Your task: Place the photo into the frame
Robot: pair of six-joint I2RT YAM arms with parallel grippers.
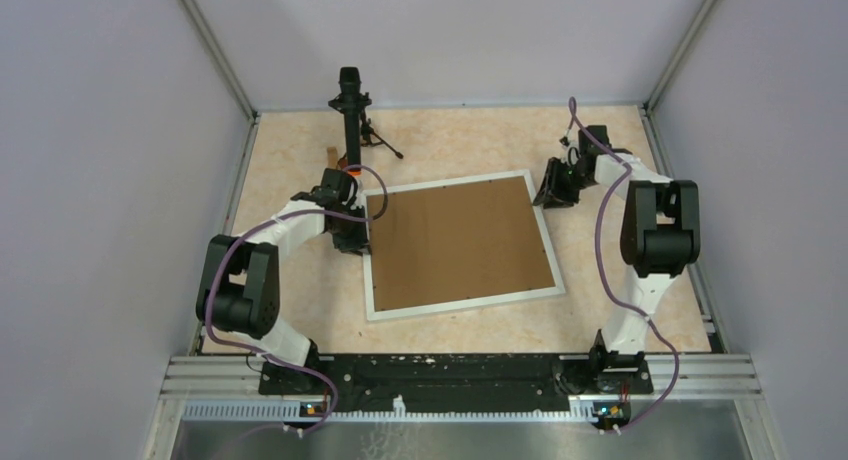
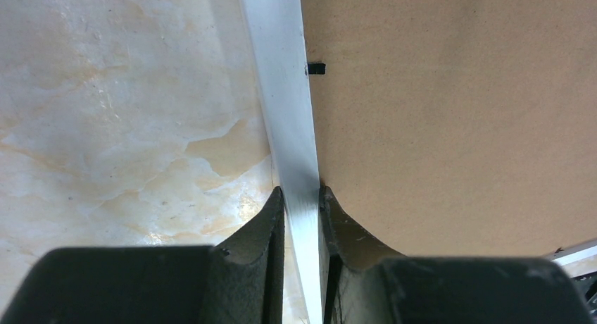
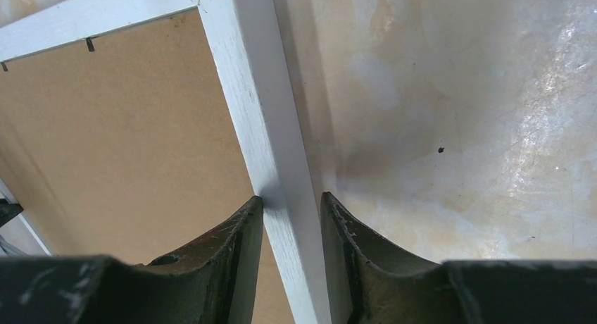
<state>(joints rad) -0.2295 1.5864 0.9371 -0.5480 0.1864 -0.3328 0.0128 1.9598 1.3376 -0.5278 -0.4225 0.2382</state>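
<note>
Marbled table (image 1: pixel 450 140): left end effector (image 2: pixel 301 196) clamps frame (image 2: pixel 281 91); right end effector (image 3: pixel 292 201), grip unclear.

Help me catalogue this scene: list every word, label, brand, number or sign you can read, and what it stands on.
No readable text in any view.
frame: plain white rails, no label.
brown backing board: blank, with only small black tabs at its edge.
table: marbled pattern, no writing.
base boxes of the arms: too small to tell whether anything is printed on them.
</note>
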